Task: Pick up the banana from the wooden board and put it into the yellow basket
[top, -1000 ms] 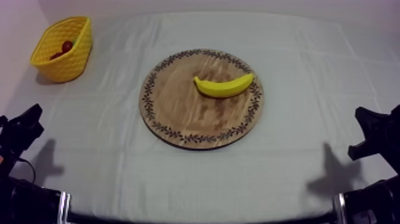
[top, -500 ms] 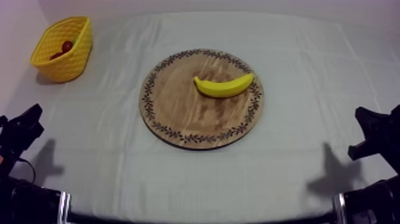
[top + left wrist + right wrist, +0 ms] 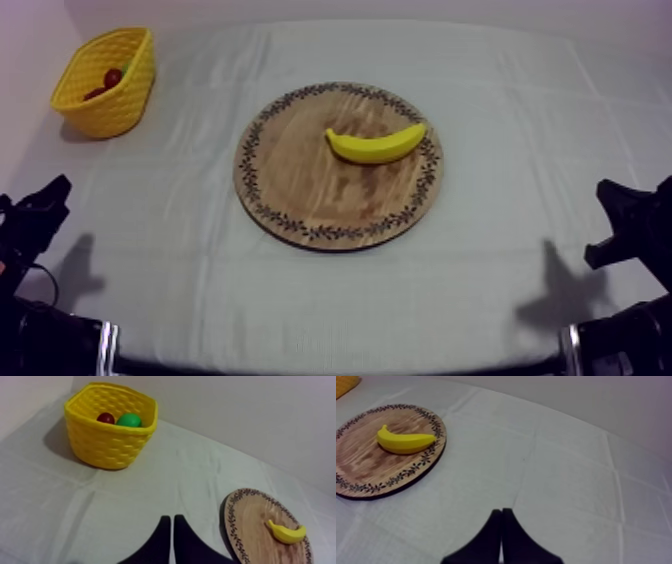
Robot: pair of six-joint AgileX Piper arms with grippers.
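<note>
Worktop [image 3: 520, 130]: grey-white cloth with faint fold lines, spread flat.

Board [image 3: 300, 190]: round and wooden with a dark leaf-pattern rim. It lies flat at about the middle of the worktop, well apart from every edge.

Basket [image 3: 110, 105]: yellow, woven walls, open side up. It stands at the far left corner, well apart from the board, with bare cloth between them.

Left arm: low at the near left corner in the top view. Left tool [image 3: 171, 521]: the two black fingers lie together as a narrow wedge, closed on nothing. It hangs over bare cloth, with the basket ahead toward the far left corner and the board off toward the middle. It touches neither.

Right arm: low at the near right corner in the top view. Right tool [image 3: 502, 512]: fingers pressed together in a wedge, closed and gripping nothing. It hangs over bare cloth toward the right edge, well apart from the board.

Banana [image 3: 376, 145]: yellow, lying on its side on the board, in the part toward the far right corner. Both ends curve up toward the far edge, and one end reaches the patterned rim. Neither tool is near it.

Green fruit [image 3: 129, 420]: rounded, inside the basket, kind unclear.

Small red fruit [image 3: 113, 77]: inside the basket, just beside the green fruit.
</note>
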